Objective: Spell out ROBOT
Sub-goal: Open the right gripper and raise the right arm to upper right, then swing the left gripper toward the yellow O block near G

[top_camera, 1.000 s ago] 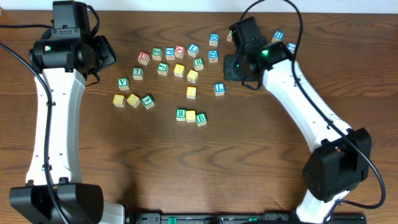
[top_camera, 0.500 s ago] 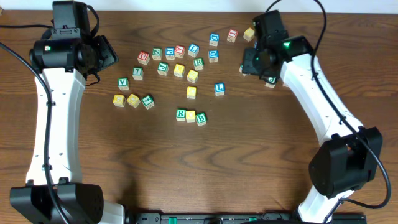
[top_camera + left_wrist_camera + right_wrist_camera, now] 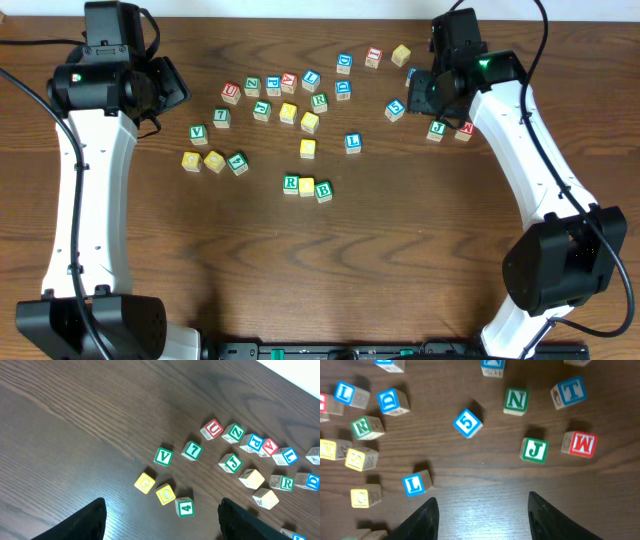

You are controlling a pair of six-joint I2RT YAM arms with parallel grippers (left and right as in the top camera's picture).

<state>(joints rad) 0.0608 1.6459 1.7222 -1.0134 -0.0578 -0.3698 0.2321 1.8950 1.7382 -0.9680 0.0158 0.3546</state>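
Observation:
On the table, a green R cube (image 3: 291, 183), a yellow-topped cube (image 3: 307, 186) and a green B cube (image 3: 323, 191) stand in a row. Another yellow cube (image 3: 308, 148) lies behind them. The blue T cube (image 3: 569, 391) shows in the right wrist view at the upper right; in the overhead view the right arm hides it. My right gripper (image 3: 432, 95) (image 3: 482, 520) is open and empty above the right group of cubes. My left gripper (image 3: 165, 85) (image 3: 162, 525) is open and empty at the far left, with the yellow cubes (image 3: 165, 493) ahead of it.
Loose cubes lie across the back: red U (image 3: 231, 92), green V (image 3: 198, 133), a second green R (image 3: 319, 101), blue L (image 3: 352, 142), blue 5 (image 3: 396, 108), green J (image 3: 436, 129), red M (image 3: 464, 129). A green 4 cube (image 3: 185, 507) sits near my left fingers.
My right arm has swung right and back, from the middle cluster to the right group of cubes, still open. The left arm and the R, yellow, B row have not moved.

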